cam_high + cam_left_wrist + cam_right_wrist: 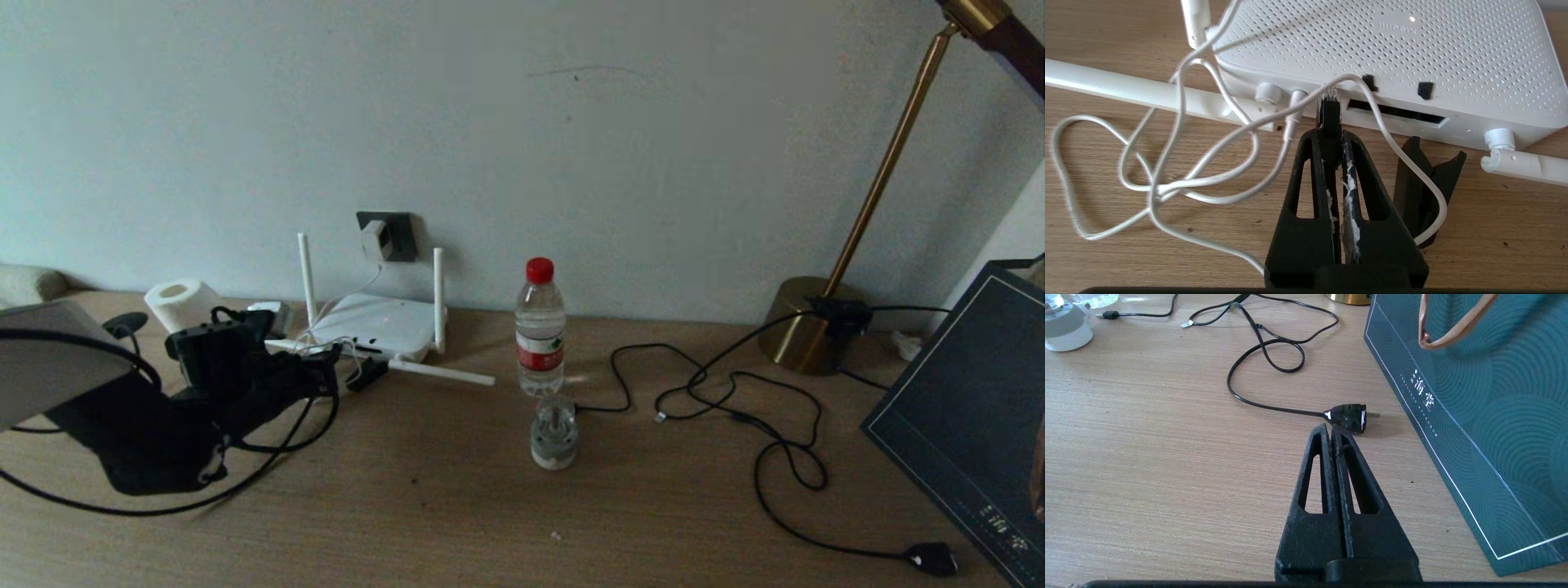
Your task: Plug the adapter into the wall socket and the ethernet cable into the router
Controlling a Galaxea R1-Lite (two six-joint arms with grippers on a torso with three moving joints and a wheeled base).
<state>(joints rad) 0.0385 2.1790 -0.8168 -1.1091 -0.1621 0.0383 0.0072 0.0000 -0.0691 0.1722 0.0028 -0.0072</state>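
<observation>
1. So, the adapter point(375, 239) is already sitting in the wall socket point(390, 235) up on the wall behind the router point(377, 325), with its thin white cord point(1167, 179) trailing down and piling in loose loops on the desk point(457, 506) right by the ports.
2. The left gripper point(1331, 141) is clamped nearly shut on the black boot of the ethernet cable point(1328, 114), clear tip poking out in front, just short of the router's back edge.
3. From the wrist view the plug looks aimed a bit to the side of the long dark port row point(1396, 116), closer to where the white power lead goes in. Can't tell if it's touching the housing yet.
4. Handling-wise I'd guess: the plug is tiny, light and rigid, but the clear tip and its latch tab are brittle plastic. Gripping the boot behind the tip, like it is now, seems right. The cable behind it is floppy and won't push anything by itself.
5. The router looks light and could skate backwards on the wood when pushed, and the white cord draped across the ports could snag.
6. The right gripper point(1333, 430) is parked with fingers pressed together, holding nothing, hovering near the lamp cord's black plug point(1349, 416).
</observation>
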